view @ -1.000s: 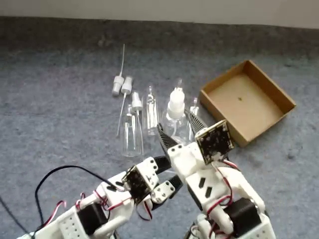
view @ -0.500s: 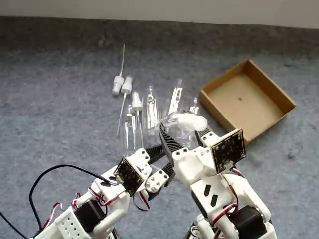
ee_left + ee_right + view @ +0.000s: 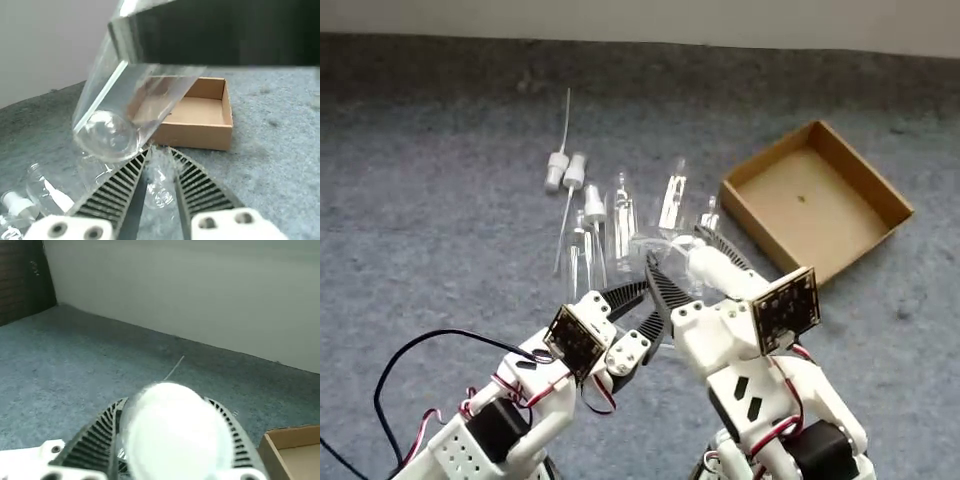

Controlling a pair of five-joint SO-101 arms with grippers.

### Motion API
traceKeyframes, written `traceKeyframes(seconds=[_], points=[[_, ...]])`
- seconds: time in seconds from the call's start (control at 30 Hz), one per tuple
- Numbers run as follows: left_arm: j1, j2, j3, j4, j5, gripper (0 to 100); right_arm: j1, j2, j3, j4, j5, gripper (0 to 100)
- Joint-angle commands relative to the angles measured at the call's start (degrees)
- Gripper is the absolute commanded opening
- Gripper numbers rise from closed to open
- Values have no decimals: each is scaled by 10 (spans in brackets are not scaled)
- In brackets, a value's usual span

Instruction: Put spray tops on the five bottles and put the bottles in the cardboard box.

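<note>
My right gripper (image 3: 678, 250) pinches the capped bottle (image 3: 708, 265); hold firm, swing to the cardboard box (image 3: 765, 240), table's right edge; release low.

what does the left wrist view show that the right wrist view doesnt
Left wrist view: the clear base of the held bottle, the left gripper close to it, loose bottles on the carpet. Right wrist view: the white spray top inside the right gripper, a loose dip tube, the wall. Shared: the cardboard box and the carpet.
</note>
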Motion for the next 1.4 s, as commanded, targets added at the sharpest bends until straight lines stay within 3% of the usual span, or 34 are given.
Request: traceKeyframes(seconds=[0.0,0.23,0.6,0.93,1.37], points=[[3,-4,7,35,3,5,63,9,-11,4,0,69],[0,-4,8,62,2,5,162,151,-60,-27,36,69],[-53,-4,12,63,2,5,318,377,-116,-216,39,69],[-53,-4,12,66,2,5,370,657,-296,-258,39,69],[-54,-4,12,84,2,5,385,980,-560,-258,39,69]])
